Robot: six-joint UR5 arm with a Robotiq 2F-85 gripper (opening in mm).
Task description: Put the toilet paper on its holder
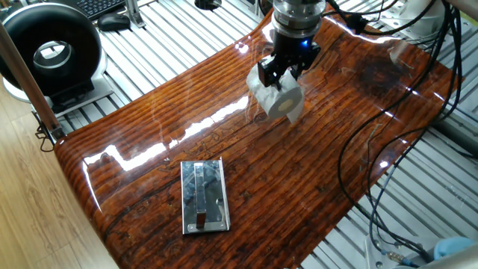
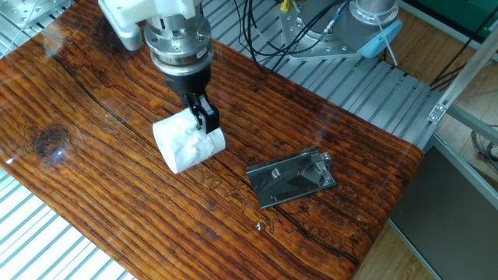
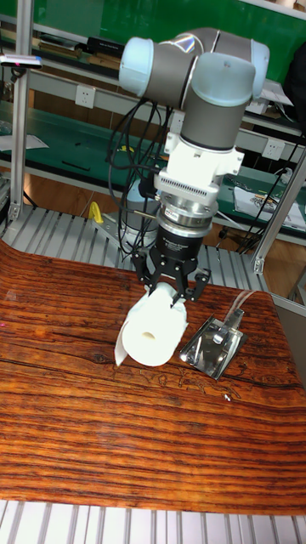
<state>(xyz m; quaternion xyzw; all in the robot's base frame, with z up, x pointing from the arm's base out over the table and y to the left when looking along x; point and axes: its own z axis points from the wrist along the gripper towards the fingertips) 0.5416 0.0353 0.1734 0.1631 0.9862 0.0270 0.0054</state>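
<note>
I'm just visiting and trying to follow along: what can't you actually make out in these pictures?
- Whether the toilet paper touches the table or hangs just above it: no view settles it.
- The tool fingertips: sunk in the soft tissue in every view.
- How the holder bar is fixed: glare on the chrome, too small.
- The black ring device: cut off by the picture's top edge in one fixed view.

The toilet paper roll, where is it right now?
The toilet paper is clamped in the gripper over the wooden table. In the other fixed view it sits left of the chrome holder, apart from it.
</note>
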